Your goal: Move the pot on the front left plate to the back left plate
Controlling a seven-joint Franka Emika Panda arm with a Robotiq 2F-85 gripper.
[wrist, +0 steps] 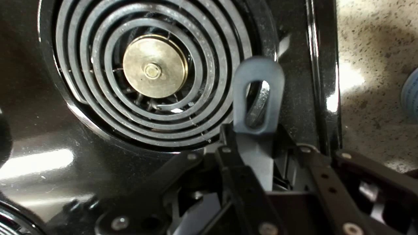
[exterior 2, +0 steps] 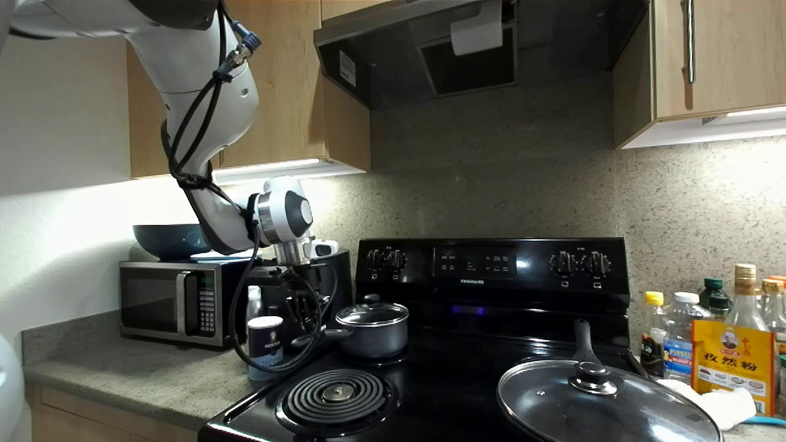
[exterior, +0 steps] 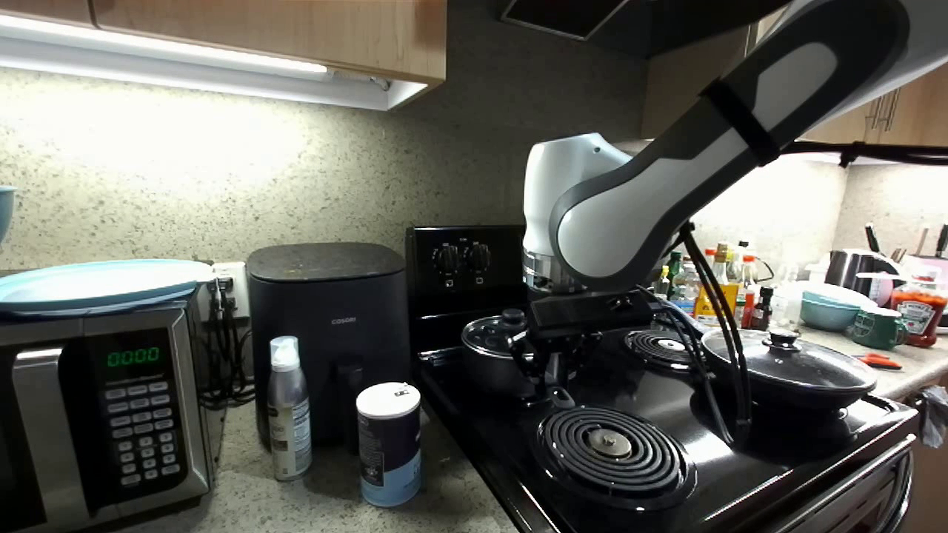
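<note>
The dark grey pot (exterior: 495, 374) with its domed glass lid stands at the back left of the stove; it also shows in an exterior view (exterior 2: 373, 339). The back left plate (exterior 2: 393, 361) is nearly all hidden under the pot; only a sliver of rim shows. The front left plate (exterior: 609, 448) is bare in both exterior views (exterior 2: 336, 394) and in the wrist view (wrist: 153, 70). My gripper (exterior: 554, 376), pointing down (exterior 2: 304, 328), has its fingers against both sides of the pot's long handle (wrist: 258, 66). In the wrist view the gripper (wrist: 253, 138) is shut on it.
A black lidded pan (exterior: 789, 374) stands at the front right of the stove. The back right burner (exterior: 659, 346) is beside my arm. A salt canister (exterior: 389, 444), a spray bottle (exterior: 289, 407) and an air fryer (exterior: 326, 296) stand on the counter by the stove's left edge.
</note>
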